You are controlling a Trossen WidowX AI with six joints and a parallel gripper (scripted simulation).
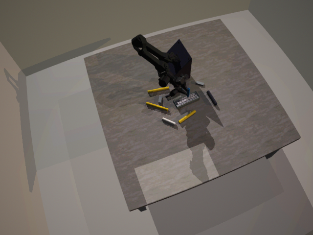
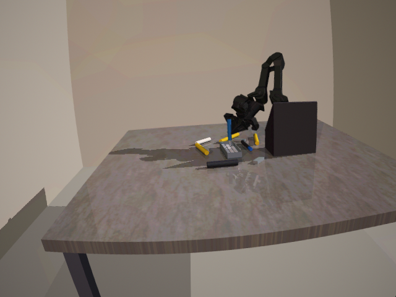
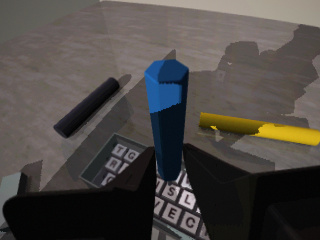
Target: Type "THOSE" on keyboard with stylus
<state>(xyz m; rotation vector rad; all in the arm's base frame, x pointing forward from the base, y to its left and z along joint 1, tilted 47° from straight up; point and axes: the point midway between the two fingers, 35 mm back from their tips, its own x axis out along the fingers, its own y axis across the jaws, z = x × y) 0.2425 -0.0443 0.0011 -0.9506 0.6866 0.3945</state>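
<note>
The blue stylus (image 1: 188,92) (image 2: 229,129) (image 3: 169,115) stands nearly upright, held in my gripper (image 3: 168,151). The fingers are shut on its lower part. The grey keyboard (image 1: 181,102) (image 2: 230,148) (image 3: 119,150) lies under the stylus. In the wrist view the stylus's lower end shows between the fingers, just above the S key (image 3: 171,191) in the picture. The frames do not show clearly whether it touches a key. T, G, R, L, E and C keys are readable; the fingers hide several others, and I cannot make out H or O.
A black cylinder (image 1: 212,97) (image 2: 222,164) (image 3: 87,107) lies beyond one keyboard end. Yellow cylinders (image 1: 157,106) (image 1: 187,116) (image 3: 260,129), a white one (image 1: 168,121) (image 2: 203,140) and grey blocks (image 1: 199,82) (image 1: 160,99) lie around. A tall dark box (image 2: 294,127) stands near the arm.
</note>
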